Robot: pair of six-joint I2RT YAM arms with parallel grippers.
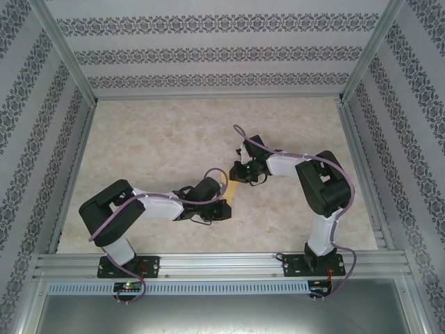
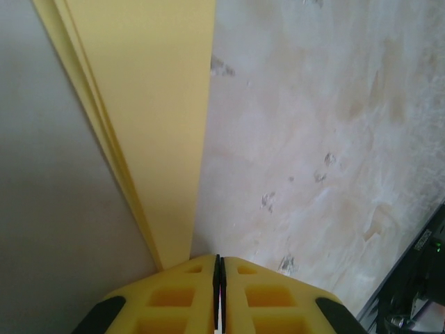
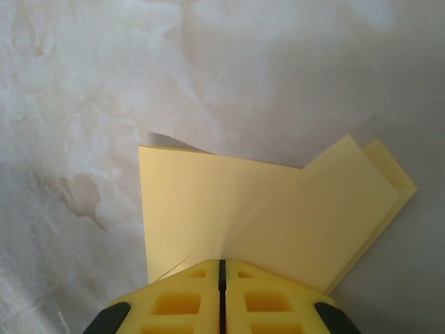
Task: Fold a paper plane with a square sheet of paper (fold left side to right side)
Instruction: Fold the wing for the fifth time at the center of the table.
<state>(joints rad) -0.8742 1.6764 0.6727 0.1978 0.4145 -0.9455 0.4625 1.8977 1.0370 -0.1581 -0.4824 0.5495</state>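
Note:
The square sheet of paper (image 3: 264,209) is yellow and folded into layers, bent along a soft crease that runs out from my right gripper (image 3: 222,261). That gripper is shut on the paper's near edge, and the paper's far left corner lifts off the table. In the left wrist view the paper (image 2: 153,125) is a long narrow strip with stacked edges on its left. It ends at the tip of my left gripper (image 2: 219,259), which is slightly open with nothing showing between its pads. From above, the left gripper (image 1: 224,193) and right gripper (image 1: 237,181) meet at mid-table.
The beige marbled table (image 1: 167,139) has open room behind and to both sides of the grippers. Metal frame rails (image 1: 222,263) and patterned walls close it in. Part of the right arm shows at the lower right of the left wrist view.

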